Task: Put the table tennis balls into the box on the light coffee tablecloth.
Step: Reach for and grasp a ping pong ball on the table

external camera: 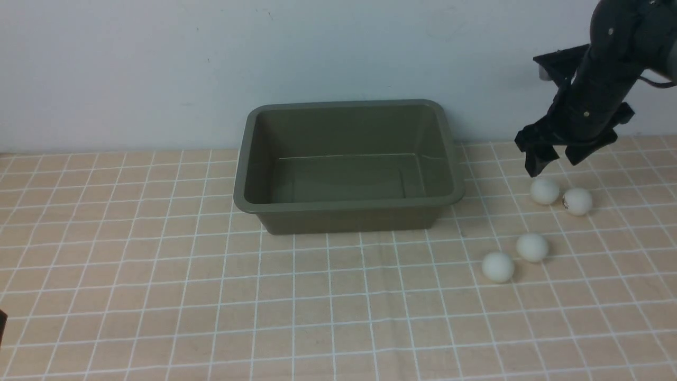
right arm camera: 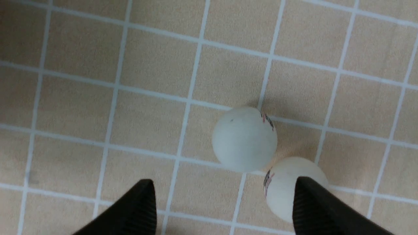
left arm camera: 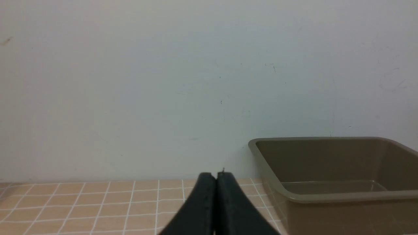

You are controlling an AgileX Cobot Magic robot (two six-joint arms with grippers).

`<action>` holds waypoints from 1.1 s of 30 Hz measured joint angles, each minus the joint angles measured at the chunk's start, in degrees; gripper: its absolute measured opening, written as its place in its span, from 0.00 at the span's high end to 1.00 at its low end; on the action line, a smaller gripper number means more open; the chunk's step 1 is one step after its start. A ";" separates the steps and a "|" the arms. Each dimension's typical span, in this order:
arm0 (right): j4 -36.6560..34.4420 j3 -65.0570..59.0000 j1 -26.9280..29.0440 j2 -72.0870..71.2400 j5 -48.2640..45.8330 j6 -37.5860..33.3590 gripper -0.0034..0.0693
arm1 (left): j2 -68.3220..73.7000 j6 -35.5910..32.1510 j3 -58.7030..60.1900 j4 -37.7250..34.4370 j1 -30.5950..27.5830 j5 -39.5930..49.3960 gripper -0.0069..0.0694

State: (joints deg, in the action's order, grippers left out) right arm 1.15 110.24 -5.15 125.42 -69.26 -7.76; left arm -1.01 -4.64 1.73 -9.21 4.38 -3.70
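Four table tennis balls (external camera: 532,247) are seen at frame right on the light coffee tablecloth (external camera: 158,264), beside the box (external camera: 349,203). The right gripper (external camera: 554,163) is held spread wide over the upper, crowded pair. Judged light and roll-prone, each is best pinched across its middle. The left gripper (left arm camera: 215,178) is seen closed on nothing.

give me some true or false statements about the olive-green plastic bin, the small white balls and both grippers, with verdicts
1. The olive-green plastic box is empty. True.
2. The right gripper hangs open above the far pair of white table tennis balls. True.
3. All four balls lie on the box's left. False: all, including the near pair, lie to its right on the tan gridded tablecloth.
4. The left gripper is open. False: its jaws are pressed shut.
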 joint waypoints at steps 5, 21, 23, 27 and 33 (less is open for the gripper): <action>0.00 1.28 0.16 2.16 0.63 0.00 0.25 | 0.00 0.00 0.00 0.00 0.00 0.00 0.99; 0.00 1.81 0.68 7.10 3.47 -0.19 0.25 | 0.00 0.00 0.00 0.00 0.00 0.00 0.99; 0.05 1.88 1.04 7.92 3.72 -0.19 0.25 | 0.00 0.00 0.00 0.00 0.00 0.00 0.99; 0.29 1.96 1.50 9.14 4.20 0.02 0.25 | 0.00 0.00 0.00 0.00 0.00 0.00 0.99; -0.07 1.97 1.50 9.62 5.27 0.07 0.33 | 0.00 0.00 0.00 0.00 0.00 0.00 0.99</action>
State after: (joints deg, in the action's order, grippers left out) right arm 1.07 112.21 -3.65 135.04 -63.99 -7.69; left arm -1.01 -4.64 1.73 -9.21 4.38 -3.70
